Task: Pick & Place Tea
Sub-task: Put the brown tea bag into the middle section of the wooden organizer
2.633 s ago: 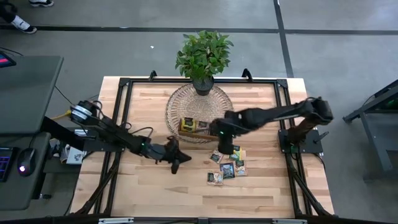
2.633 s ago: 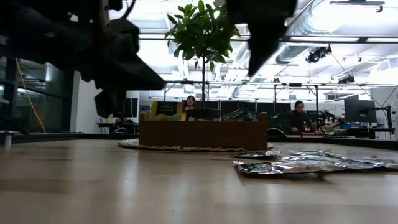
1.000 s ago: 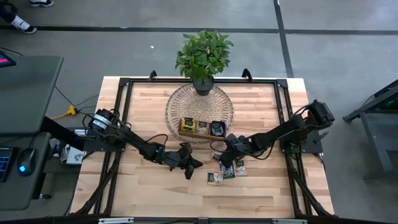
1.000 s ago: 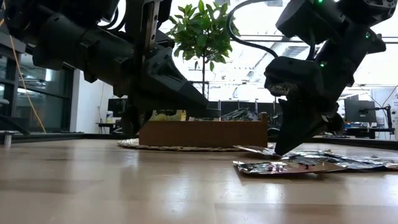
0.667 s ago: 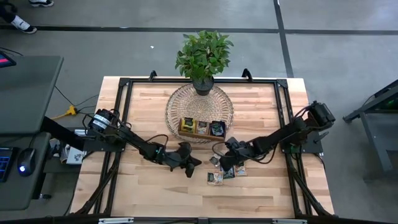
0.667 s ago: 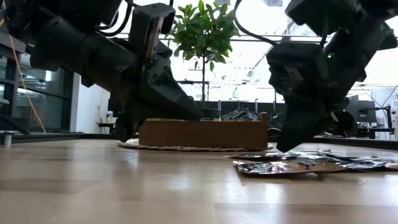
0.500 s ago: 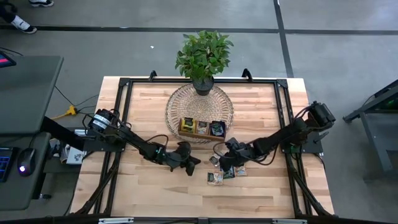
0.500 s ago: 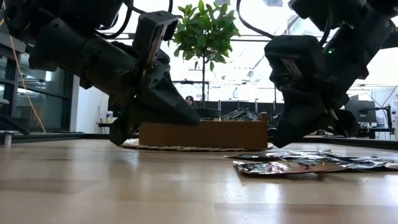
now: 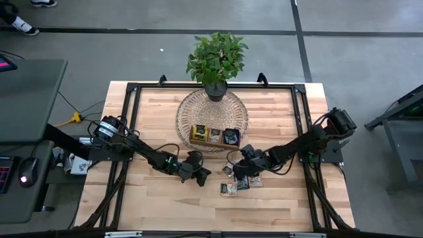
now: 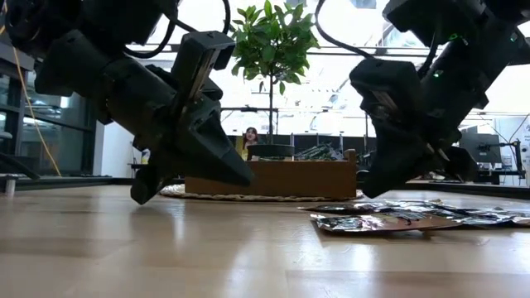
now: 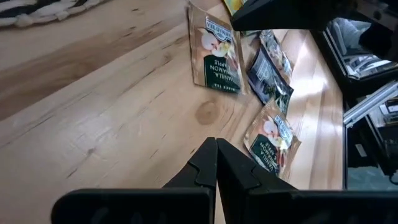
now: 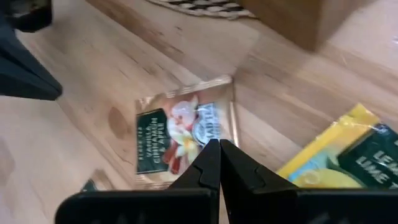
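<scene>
Table: pale wood planks, smooth, faint sheen in low view. Tea sachets: glossy, crinkled foil-like wrappers, printed labels. Tray: matt brown wood. Round mat: woven, coarse. Both arms: matt dark finish.

I work in open lab or workshop hall: grey concrete floor with dark tape lines, exposed ceiling ducts, rows of benches with monitors, person seated behind my wooden table.
</scene>
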Tool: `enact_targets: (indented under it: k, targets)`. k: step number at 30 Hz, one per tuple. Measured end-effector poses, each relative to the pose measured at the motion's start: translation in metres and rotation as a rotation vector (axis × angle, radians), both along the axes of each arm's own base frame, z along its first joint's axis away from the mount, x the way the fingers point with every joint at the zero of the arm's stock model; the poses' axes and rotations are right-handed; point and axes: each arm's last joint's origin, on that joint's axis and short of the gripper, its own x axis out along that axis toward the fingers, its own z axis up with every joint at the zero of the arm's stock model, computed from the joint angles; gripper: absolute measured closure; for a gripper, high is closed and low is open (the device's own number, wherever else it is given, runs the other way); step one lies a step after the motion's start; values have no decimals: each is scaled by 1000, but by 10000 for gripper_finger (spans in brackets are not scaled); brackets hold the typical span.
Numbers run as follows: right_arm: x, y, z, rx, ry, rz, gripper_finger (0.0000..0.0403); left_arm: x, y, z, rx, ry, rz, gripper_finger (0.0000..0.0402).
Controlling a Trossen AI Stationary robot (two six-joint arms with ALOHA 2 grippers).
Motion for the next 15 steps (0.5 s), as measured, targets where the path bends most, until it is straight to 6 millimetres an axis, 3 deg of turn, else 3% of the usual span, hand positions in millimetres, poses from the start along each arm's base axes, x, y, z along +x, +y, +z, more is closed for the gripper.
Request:
enact_targets:
  k: [15]
  targets:
    - [-4,0,-3,31,51,-16,403,0,3,1,-25,-30,133,402]
